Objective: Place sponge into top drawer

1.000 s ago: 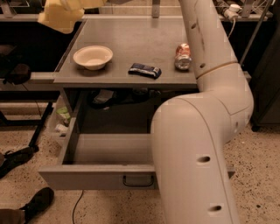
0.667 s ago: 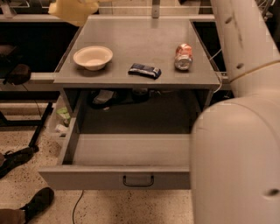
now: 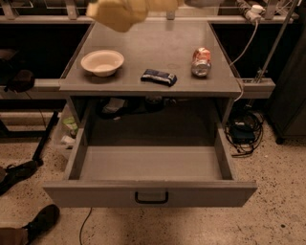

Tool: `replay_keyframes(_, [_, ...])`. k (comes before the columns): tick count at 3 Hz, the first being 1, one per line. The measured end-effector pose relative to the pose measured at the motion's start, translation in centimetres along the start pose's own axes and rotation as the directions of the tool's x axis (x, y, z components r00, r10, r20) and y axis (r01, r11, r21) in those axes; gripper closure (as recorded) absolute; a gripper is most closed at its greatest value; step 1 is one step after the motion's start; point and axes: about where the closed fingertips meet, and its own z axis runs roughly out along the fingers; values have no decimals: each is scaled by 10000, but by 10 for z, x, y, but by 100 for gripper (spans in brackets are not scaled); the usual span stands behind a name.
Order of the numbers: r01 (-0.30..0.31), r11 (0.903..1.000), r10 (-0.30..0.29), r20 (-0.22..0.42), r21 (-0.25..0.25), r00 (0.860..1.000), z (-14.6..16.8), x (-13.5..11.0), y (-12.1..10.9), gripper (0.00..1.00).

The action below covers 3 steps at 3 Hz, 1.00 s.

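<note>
Now my arm, which filled the right side of the view a second ago, has swung clear of it, and everything below lies open to see. Largest is the grey table (image 3: 158,43), and under its top the top drawer (image 3: 95,194) stands pulled fully out toward the camera, its floor bare. On the table's left sits a pale bowl (image 3: 102,62).

The sponge (image 3: 119,13) is a blurred yellow block at the top edge, in the air above the far left part of the table. It has slid rightward from the upper left corner where it was. It is well apart from the drawer and has not begun to come down.

A crushed red-and-white can (image 3: 201,61) stands on the right, and a dark flat snack wrapper (image 3: 158,76) lies between can and bowl near the front edge. The small dark handle (image 3: 151,197) sits centred on the drawer front.

My gripper (image 3: 198,2) shows only as a pale sliver at the top edge just right of the sponge. It is clenched. Since the sponge hangs in mid-air, I judge it is being carried. The transport is under way, and what remains is bringing it forward over the drawer and lowering it in.
</note>
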Motion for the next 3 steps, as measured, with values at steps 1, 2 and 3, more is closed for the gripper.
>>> replay_keyframes(1, [-994, 9886, 1107, -988, 1131, 9889, -26, 56, 20, 100])
replay_keyframes(2, [-1587, 9831, 1693, -1235, 912, 9778, -17, 85, 34, 100])
replay_keyframes(3, [-1585, 9832, 1691, -1235, 907, 9778, -17, 85, 34, 100])
